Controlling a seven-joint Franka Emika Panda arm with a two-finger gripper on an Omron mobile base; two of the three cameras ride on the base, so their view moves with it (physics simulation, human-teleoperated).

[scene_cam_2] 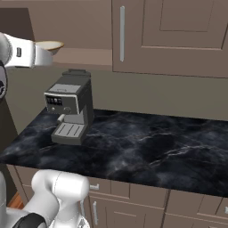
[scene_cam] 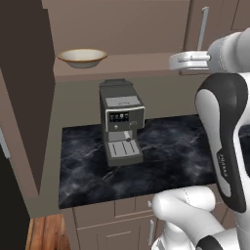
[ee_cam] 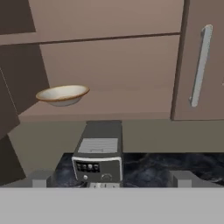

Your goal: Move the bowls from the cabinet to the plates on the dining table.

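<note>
Gripper (ee_cam: 109, 180) wide open, empty, facing cream bowl (ee_cam: 62, 94) on cabinet shelf (ee_cam: 131, 114).

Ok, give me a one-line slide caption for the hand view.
Open gripper faces the cream bowl on the open cabinet shelf, above a coffee machine.

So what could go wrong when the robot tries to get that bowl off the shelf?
The cream bowl sits near the shelf front edge, so a clumsy nudge might tip it off. The coffee machine stands right below, so a low reach could bump it. The open gripper is far off, out in front of the open shelf, and a swing might clip the closed cabinet door.
</note>
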